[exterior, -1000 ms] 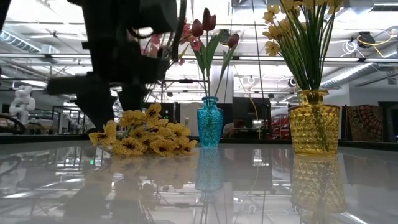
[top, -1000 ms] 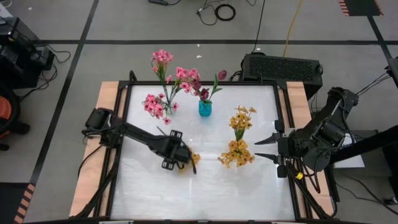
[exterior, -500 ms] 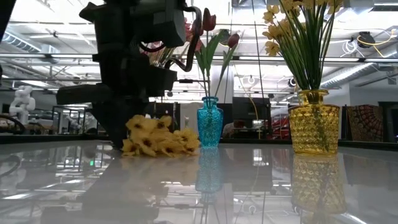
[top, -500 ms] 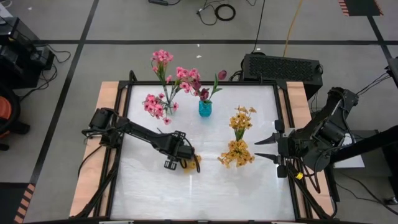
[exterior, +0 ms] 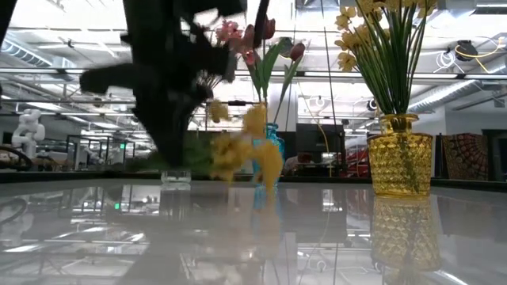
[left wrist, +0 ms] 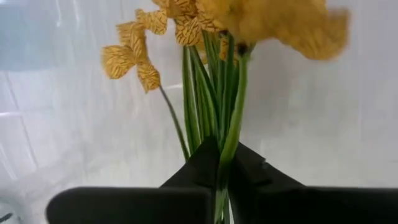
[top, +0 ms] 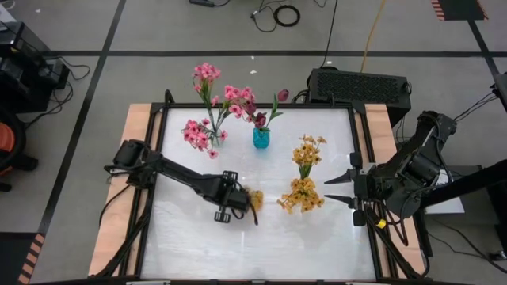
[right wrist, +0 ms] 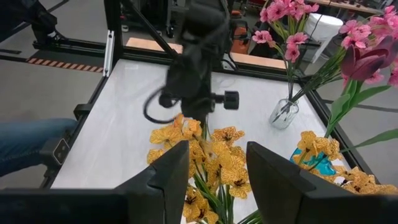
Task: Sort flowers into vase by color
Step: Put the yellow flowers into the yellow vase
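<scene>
A yellow-orange flower spray (left wrist: 205, 37) with thin green stems is in my left gripper (top: 250, 207), which is shut on it near the table's middle. In the low view its blooms (exterior: 242, 146) show blurred above the tabletop. A yellow vase (top: 303, 195) with yellow flowers stands right of it. A blue vase (top: 261, 138) holds dark magenta blooms. A clear vase (top: 212, 142) holds pink flowers (top: 207, 73). My right gripper (top: 339, 189) waits open at the table's right side, pointing at the yellow vase. My left gripper pinches the bundle of green stems (left wrist: 225, 146) between its two fingers, below the blooms. The stems run on past the fingertips, along the fingers. The blooms are raised off the table.
A dark box (top: 358, 85) sits behind the table's far right corner. Wooden side boards (top: 136, 127) flank the white tabletop. Bare tabletop lies along the near edge (top: 261, 253).
My left gripper has moved a little toward the table's right and near edges and taken hold of the yellow spray. The spray lay on the table with its blooms down. Now its blooms are raised off the surface and swinging.
</scene>
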